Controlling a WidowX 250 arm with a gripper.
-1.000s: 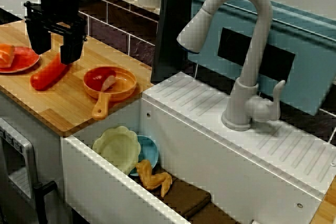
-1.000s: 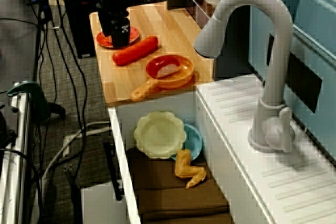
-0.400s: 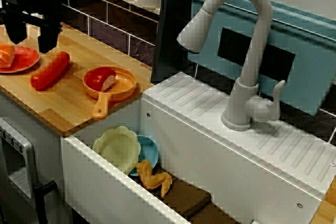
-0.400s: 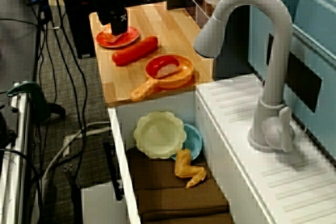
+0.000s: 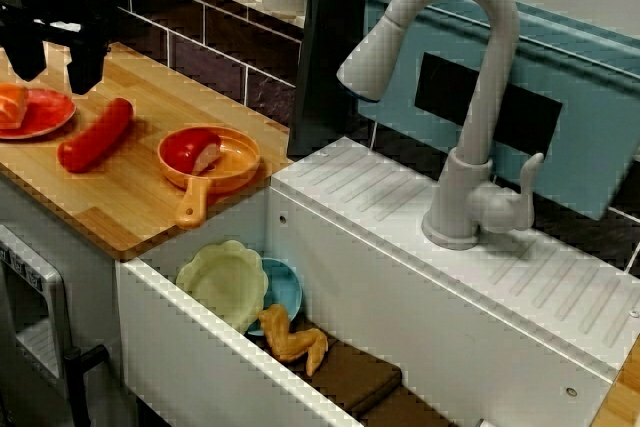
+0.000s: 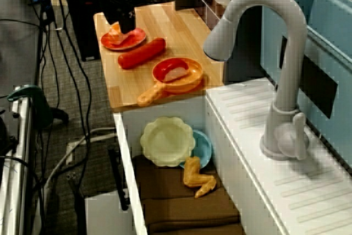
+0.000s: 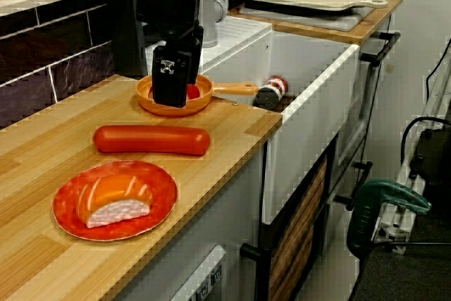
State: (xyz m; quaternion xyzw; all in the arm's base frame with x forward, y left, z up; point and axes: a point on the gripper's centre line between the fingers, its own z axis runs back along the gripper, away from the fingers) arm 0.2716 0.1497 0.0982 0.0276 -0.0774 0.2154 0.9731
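The gripper (image 5: 55,57) is a black, boxy unit at the upper left of the view facing the faucet. Its two blunt fingers (image 5: 86,65) stand spread, with bare wood showing in the gap between them; they pinch nothing. It hangs above the counter (image 5: 130,197), a pale wood-grain slab with a squared edge, and touches no object.

The plate (image 5: 50,115) lies at the left edge of the same view, just below the gripper. It is a flat, round, glossy red disc. The salmon piece (image 7: 113,199) rests on the plate: a rounded block with a white underside and an orange, striped top.

The sausage (image 5: 95,135) lies just beside the plate, apart from it. It is a smooth red cylinder with rounded ends. To its right sits an orange pan (image 5: 238,159), shallow and round, with a short handle that points to the counter edge. A red-topped white piece (image 5: 198,152) lies in the pan.

The white sink (image 5: 330,277) at lower centre holds a pale yellow scalloped dish (image 5: 222,282), a blue dish (image 5: 285,292), a golden wing (image 5: 292,340) and a brown cloth (image 5: 350,377). The grey faucet (image 5: 470,97) arches above the sink.
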